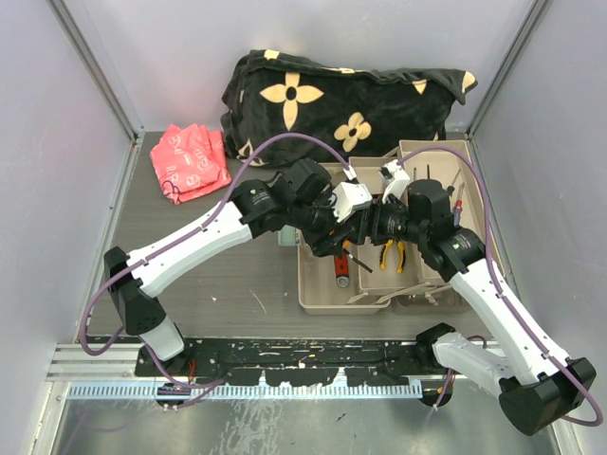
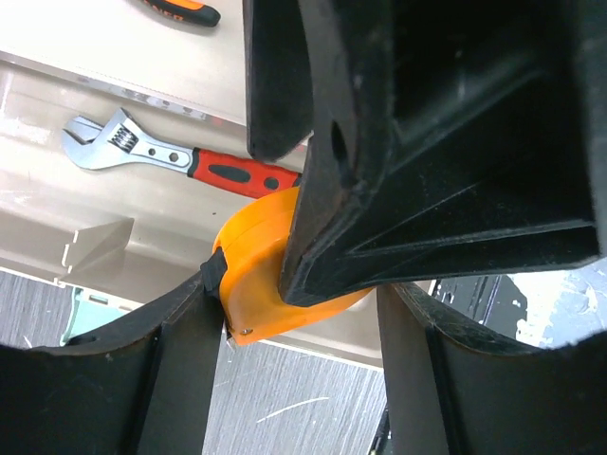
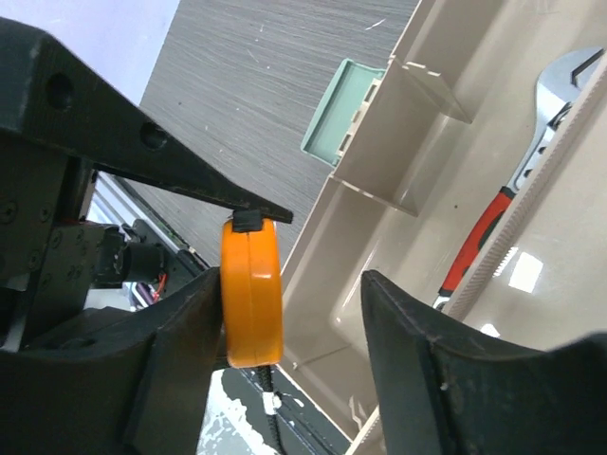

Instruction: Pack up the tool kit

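Looking at both arms meeting over the open toolbox [image 1: 427, 156], mid-counter [image 1: 218, 275]. Have the orange tape measure [image 3: 251, 294] up in the air, just above the outer wall of the left beige tray [image 1: 318, 289], touching neither tray nor counter. Reads as clamped in the left pincer [image 2: 299, 303]: see one finger [image 2: 180, 370] pressed on the black tab at the case edge, same contact visible from the right wrist view. Cannot see the grip on the opposite side, hidden behind the other arm's finger. Have the right pincer [image 3: 292, 289] apart around the same case, seen edge-on between its fingers: one finger [image 3: 180, 360] touching the flat face, the other clear of it with an obvious gap, so not gripping. Find the adjustable wrench [image 2: 156, 156], red-and-black handle, lying flat in the tray below the tape measure. See orange-handled pliers [image 1: 391, 254] in the neighbouring compartment to the right, close under the meeting point. Make out thin tools in the far right tray, too small to name. Note a pale green latch [image 3: 341, 109] on the toolbox outer wall. Also spot a black blanket [image 1: 341, 95] with cream flowers against the back wall and a red printed pouch [image 1: 190, 161] on the counter far left, well apart from the box.
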Tool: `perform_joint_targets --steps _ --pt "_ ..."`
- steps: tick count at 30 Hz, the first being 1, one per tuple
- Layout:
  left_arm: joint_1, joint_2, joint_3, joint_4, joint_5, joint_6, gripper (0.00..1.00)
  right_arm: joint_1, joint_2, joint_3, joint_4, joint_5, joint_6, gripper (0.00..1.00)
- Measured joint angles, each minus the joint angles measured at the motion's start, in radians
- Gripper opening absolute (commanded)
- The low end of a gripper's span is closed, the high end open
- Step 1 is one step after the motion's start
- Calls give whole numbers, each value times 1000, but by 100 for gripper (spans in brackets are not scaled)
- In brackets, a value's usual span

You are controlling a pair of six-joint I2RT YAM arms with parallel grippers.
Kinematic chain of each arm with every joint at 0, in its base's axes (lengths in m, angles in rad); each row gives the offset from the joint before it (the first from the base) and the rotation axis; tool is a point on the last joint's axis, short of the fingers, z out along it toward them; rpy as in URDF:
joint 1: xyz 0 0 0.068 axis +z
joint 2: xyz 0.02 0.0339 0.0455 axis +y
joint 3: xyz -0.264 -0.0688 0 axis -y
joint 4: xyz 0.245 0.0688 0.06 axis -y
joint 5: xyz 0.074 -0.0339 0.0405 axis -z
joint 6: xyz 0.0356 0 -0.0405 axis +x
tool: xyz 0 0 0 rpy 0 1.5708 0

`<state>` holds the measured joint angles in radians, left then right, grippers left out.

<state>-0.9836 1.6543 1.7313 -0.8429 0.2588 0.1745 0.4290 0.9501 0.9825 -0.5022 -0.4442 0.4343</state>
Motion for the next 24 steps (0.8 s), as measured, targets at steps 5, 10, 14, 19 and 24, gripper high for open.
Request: perform_joint_targets --steps 5,10,14,19,24 --pt "-2 0 -9 0 -11 2 39 21 5 1 17 2 15 29" --pt "-2 -1 -16 -1 -16 3 42 28 13 0 31 -11 25 4" --pt "-3 -10 -23 5 -33 3 48 28 13 -1 41 -15 33 1" --pt "-4 -37 -36 33 -87 1 56 30 5 12 50 -4 29 1" --pt "50 -80 -36 122 -31 -34 59 38 6 112 26 87 13 1"
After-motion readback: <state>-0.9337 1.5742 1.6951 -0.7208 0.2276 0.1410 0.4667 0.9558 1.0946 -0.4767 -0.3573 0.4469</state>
